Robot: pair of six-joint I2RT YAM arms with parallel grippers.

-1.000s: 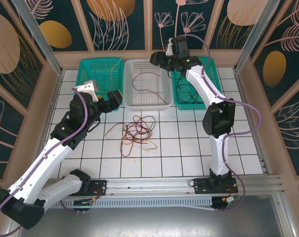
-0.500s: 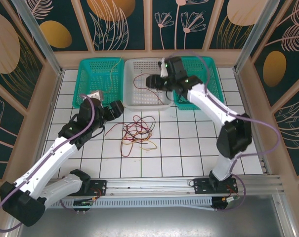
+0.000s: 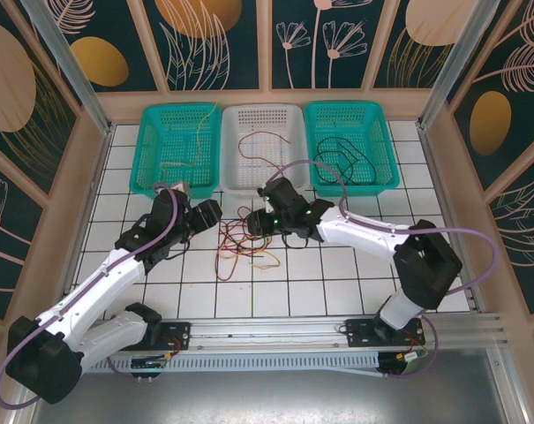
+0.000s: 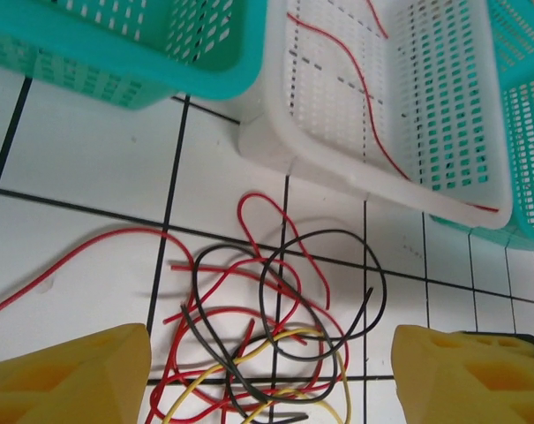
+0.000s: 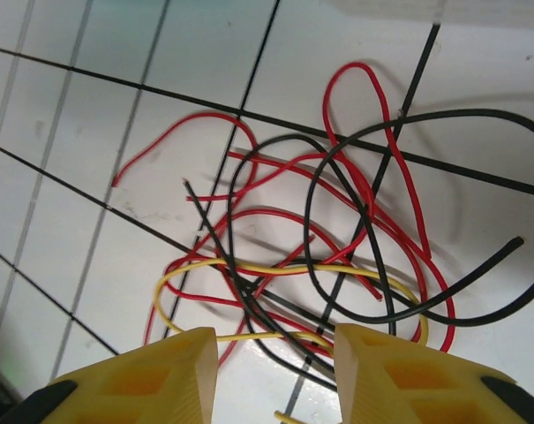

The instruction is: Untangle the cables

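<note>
Baskets, three, in a row along the far edge of the tabletop:
- left teal basket, holding one pale yellow cable
- white basket, holding one red cable
- right teal basket, holding one black cable

Heap of cables, mid-tabletop: red, black and yellow strands crossing; number per colour unclear

Left pincer: released, jaws wide, just left of the heap

Right pincer: jaws apart above the heap, grasping nothing

Change: the right arm has come from the baskets to the heap, and the left pincer is nearer
</note>
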